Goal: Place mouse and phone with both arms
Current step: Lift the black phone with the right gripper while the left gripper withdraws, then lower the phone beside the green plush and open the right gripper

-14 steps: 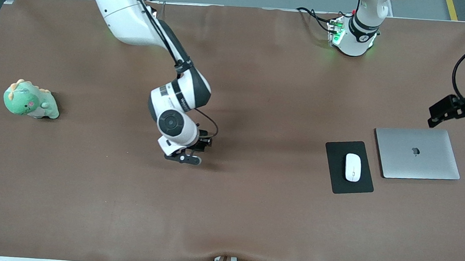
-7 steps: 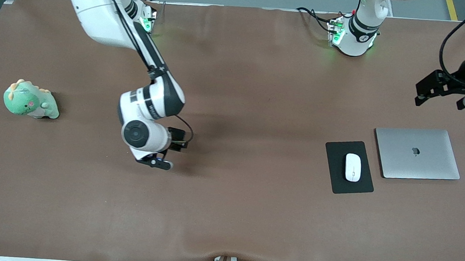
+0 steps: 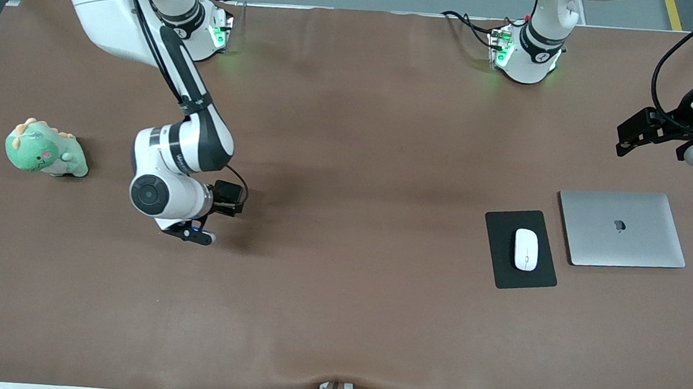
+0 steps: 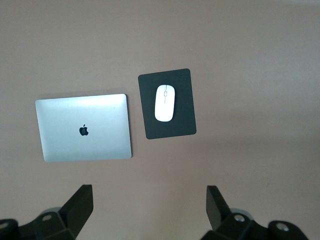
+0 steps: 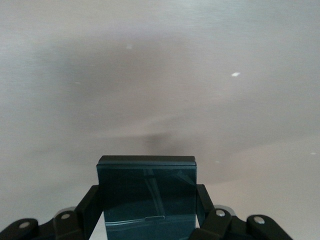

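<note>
The white mouse [image 3: 526, 249] lies on a black mouse pad [image 3: 504, 276] toward the left arm's end of the table; it also shows in the left wrist view [image 4: 164, 103]. My left gripper [image 3: 634, 134] is open and empty, up in the air over bare table beside the laptop. My right gripper [image 3: 190, 235] hangs low over bare table between the plush and the table's middle. In the right wrist view it [image 5: 147, 206] is shut on the phone [image 5: 146, 192], a dark glossy slab held by its sides. The phone is hidden under the hand in the front view.
A closed silver laptop [image 3: 622, 228] lies beside the mouse pad, also in the left wrist view [image 4: 82, 127]. A green dinosaur plush [image 3: 46, 149] sits toward the right arm's end. A brown mat [image 3: 361, 319] covers the table.
My right arm has swung with the phone from the table's middle toward the plush. My left gripper has drawn back from over the laptop toward the bases' edge.
</note>
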Motion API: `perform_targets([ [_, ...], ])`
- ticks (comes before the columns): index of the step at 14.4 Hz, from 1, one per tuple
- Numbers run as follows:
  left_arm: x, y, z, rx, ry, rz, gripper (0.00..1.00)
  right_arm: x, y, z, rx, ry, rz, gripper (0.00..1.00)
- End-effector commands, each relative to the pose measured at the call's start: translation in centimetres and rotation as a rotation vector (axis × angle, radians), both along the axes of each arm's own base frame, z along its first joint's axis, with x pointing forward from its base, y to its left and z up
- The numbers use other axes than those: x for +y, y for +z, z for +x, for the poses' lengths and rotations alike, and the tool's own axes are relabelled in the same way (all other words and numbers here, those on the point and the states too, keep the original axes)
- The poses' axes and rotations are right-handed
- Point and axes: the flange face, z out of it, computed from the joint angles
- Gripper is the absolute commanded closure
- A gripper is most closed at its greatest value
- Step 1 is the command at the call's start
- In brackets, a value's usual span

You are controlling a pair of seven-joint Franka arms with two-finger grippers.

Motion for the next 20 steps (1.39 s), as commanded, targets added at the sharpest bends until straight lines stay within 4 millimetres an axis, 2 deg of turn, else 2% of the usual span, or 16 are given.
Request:
perform_targets([
  [1,1.0,-0.3,-0.2,0.011,0.019,-0.020,0.00,-4.7,1.6,-1.6,-0.015,0.036,0.018,1.00],
  [3,1.8,-0.6,0.1,0.018,0.018,-0.018,0.00,-7.7,1.6,-2.4,-0.032,0.048,0.033,1.00],
  [7,1.7,-1.0,0.1,0.036,0.014,-0.015,0.00,-13.4,-0.2,-4.5,-0.060,0.088,0.063,1.00],
  [9,1.7,-1.4,0.3,0.041,0.015,-0.017,0.00,-15.4,-0.8,-5.6,-0.075,0.107,0.073,1.00],
  [12,1.7,-1.5,0.6,0.037,0.034,-0.020,0.00,-20.4,-1.5,-6.6,-0.069,0.121,0.099,1.00],
  [16,1.8,-1.4,0.3,0.046,0.015,-0.022,0.00,-25.6,-2.5,-8.2,-0.080,0.154,0.100,1.00],
  [18,1.6,-0.4,-0.1,0.036,0.040,-0.035,0.00,-27.4,-2.9,-9.0,-0.075,0.161,0.100,1.00],
  [20,1.6,0.5,-0.7,0.022,0.042,-0.032,0.00,-27.4,-3.9,-10.1,-0.071,0.159,0.097,1.00],
])
